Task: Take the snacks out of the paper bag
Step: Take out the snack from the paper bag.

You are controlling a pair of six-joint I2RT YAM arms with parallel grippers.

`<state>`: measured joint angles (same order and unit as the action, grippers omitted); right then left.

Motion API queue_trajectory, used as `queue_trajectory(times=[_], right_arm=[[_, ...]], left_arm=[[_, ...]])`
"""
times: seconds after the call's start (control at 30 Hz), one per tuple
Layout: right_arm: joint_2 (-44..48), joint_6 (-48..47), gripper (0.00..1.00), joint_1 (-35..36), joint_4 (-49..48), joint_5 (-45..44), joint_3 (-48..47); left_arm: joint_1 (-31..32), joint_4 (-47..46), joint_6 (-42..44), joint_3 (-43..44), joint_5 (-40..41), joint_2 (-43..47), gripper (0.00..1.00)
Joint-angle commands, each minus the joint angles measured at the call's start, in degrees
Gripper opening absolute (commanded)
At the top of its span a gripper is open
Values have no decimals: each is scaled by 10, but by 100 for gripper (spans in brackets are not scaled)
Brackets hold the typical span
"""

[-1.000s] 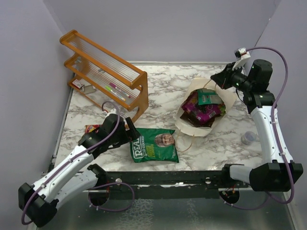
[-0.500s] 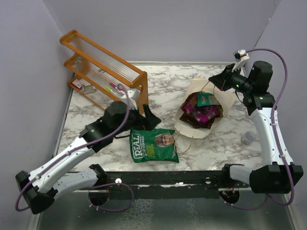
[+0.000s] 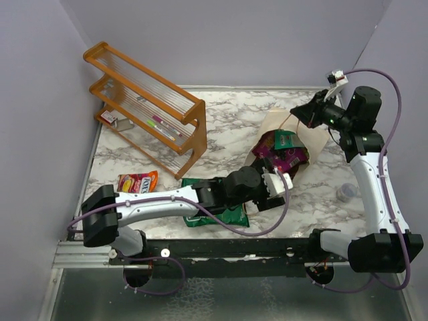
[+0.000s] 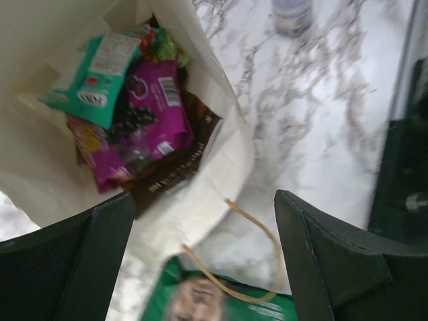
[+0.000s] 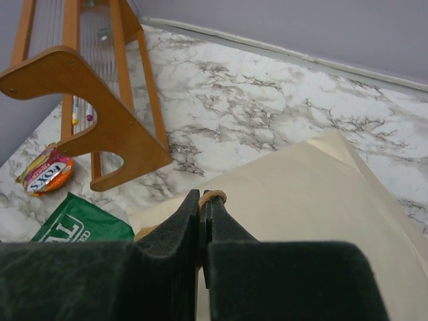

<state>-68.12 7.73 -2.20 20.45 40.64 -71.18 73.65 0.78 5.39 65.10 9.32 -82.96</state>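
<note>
The left fingers (image 4: pixel 328 254) stand spread wide with nothing between them. They frame the lower corners of the left wrist view, just short of the mouth of the bag (image 4: pixel 224 157). Inside that mouth, at the upper left, lie a teal packet (image 4: pixel 93 73), a purple packet (image 4: pixel 157 107) and, beneath them, a dark brown packet (image 4: pixel 184 160) — none of them touched. A loose handle (image 4: pixel 234 206) loops out from the lip, right in the gap between the fingers.

The right fingers (image 5: pixel 174 234) are pressed together, pinching the other handle (image 5: pixel 212 196) at the centre of the right wrist view. That hold props the far side of the bag up, at the upper right of the top view.

Two snacks lie out on the tabletop (image 3: pixel 234 114): a green chip bag (image 3: pixel 231 215) at lower centre, partly under the left arm (image 3: pixel 167 200), and a red-yellow packet (image 3: pixel 137 182) at the left.

Several things could go wrong from here. The spread fingers may snag the loose handle or the soft lip on the way in and shove the bag away rather than enter it. The prop is only a thin string — a pull from the left could slip it free or tear it, and the mouth would collapse. The packets overlap and look slick, so a grip may take two or lose one. The arm may also drag the chip bag.
</note>
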Motion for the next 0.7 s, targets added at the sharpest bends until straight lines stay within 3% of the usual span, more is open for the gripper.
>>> queue_trajectory(times=[0.0, 0.07, 0.2, 0.67], right_arm=[[18, 0, 2, 1, -20, 9, 3], [20, 0, 2, 2, -21, 12, 3], [22, -2, 1, 3, -18, 9, 2], [22, -5, 2, 4, -18, 10, 0]], left_arm=[[-1, -164, 274, -13, 16, -50, 88], [-11, -199, 324, -5, 3, -84, 83], [-31, -207, 389, 40, -17, -167, 65], [-106, -299, 491, 142, -18, -329, 59]])
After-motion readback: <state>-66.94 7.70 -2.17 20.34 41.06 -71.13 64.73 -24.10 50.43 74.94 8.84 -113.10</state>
